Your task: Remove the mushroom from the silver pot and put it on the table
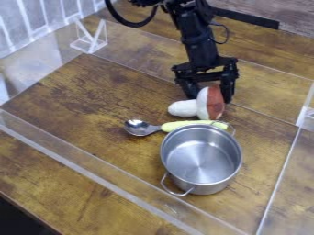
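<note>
The silver pot (200, 158) is shiny polished steel, the mushroom (203, 103) has a smooth reddish-brown cap, the spoon (142, 128) has a glossy metal bowl, and the table (86, 106) is dark grained wood edged by clear acrylic walls (73, 163).

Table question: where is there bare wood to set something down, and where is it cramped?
Free: the table left of the spoon up to the clear wall, and the plank strip in front of the silver pot. Crowded: behind the pot, where the mushroom, spoon handle and open gripper bunch together.
</note>
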Robot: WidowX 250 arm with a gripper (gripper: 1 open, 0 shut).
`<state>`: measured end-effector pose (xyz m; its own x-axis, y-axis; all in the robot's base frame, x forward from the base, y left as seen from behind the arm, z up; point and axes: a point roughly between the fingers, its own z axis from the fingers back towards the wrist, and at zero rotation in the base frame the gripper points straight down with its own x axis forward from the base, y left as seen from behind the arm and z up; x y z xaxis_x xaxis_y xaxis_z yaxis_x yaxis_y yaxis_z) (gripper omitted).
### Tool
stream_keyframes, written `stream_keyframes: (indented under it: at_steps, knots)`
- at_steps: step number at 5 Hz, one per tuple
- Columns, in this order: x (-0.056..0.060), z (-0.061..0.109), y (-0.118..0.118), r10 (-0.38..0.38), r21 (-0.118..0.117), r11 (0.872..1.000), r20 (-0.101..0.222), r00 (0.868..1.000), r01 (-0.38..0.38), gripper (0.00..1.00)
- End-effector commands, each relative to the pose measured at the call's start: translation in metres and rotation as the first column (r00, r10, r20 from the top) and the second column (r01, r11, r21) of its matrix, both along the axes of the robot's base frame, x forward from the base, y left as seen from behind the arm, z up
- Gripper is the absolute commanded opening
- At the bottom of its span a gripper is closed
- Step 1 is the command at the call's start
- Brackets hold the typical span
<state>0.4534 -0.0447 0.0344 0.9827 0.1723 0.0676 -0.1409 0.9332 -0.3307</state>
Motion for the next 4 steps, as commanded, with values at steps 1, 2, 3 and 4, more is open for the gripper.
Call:
stream_keyframes:
  at_steps: [1, 2, 3, 4]
  knots:
    - [0.003, 0.008, 0.013, 0.021, 0.005, 1.0, 0.024, 0.999, -0.021, 1.0]
    - [0.003, 0.005, 0.015, 0.021, 0.004, 1.0, 0.017, 1.0, -0.021, 1.0]
    - [0.003, 0.001, 0.016, 0.021, 0.006, 1.0, 0.008, 1.0, -0.021, 1.0]
    - [0.002, -0.003, 0.017, 0.02, 0.008, 1.0, -0.001, 1.0, -0.02, 1.0]
